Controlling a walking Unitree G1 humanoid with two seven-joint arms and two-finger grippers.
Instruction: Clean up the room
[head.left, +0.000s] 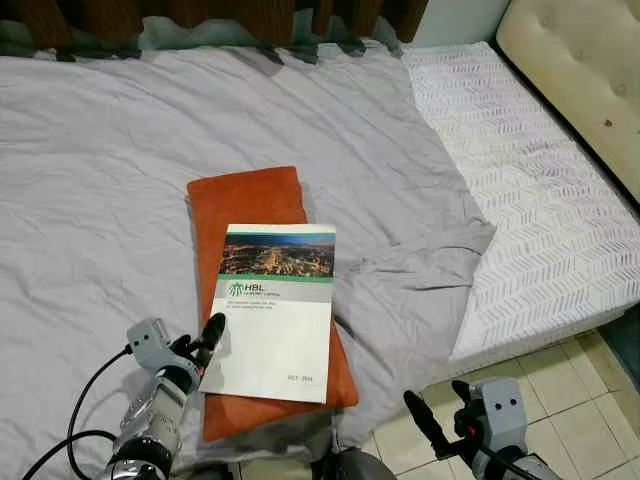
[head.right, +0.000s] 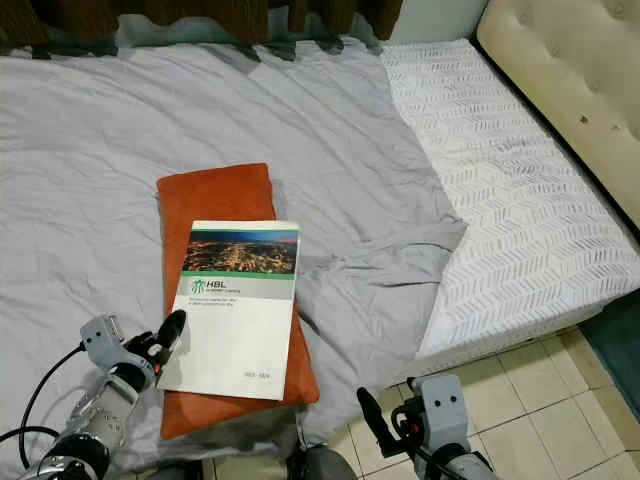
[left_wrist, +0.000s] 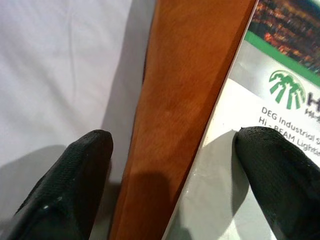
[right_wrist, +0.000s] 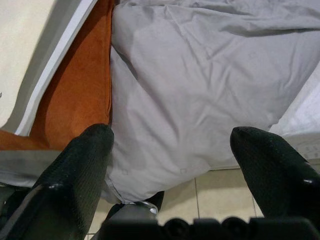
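A white booklet (head.left: 272, 315) with a night city photo and a green logo lies on an orange flat cushion (head.left: 245, 205) on the grey bed sheet (head.left: 100, 180). My left gripper (head.left: 207, 337) is open at the booklet's left edge, one finger (left_wrist: 272, 172) over the booklet (left_wrist: 280, 100) and the other (left_wrist: 75, 170) over the sheet, straddling the cushion's strip (left_wrist: 185, 100). My right gripper (head.left: 432, 415) is open, low by the bed's front corner above the floor tiles, with the crumpled sheet (right_wrist: 200, 90) ahead of its fingers.
The grey sheet is pulled back, baring a white patterned mattress (head.left: 530, 190) on the right. A cream tufted headboard (head.left: 580, 60) stands at far right. Beige floor tiles (head.left: 560, 400) lie at lower right. Brown curtains (head.left: 200, 15) hang behind the bed.
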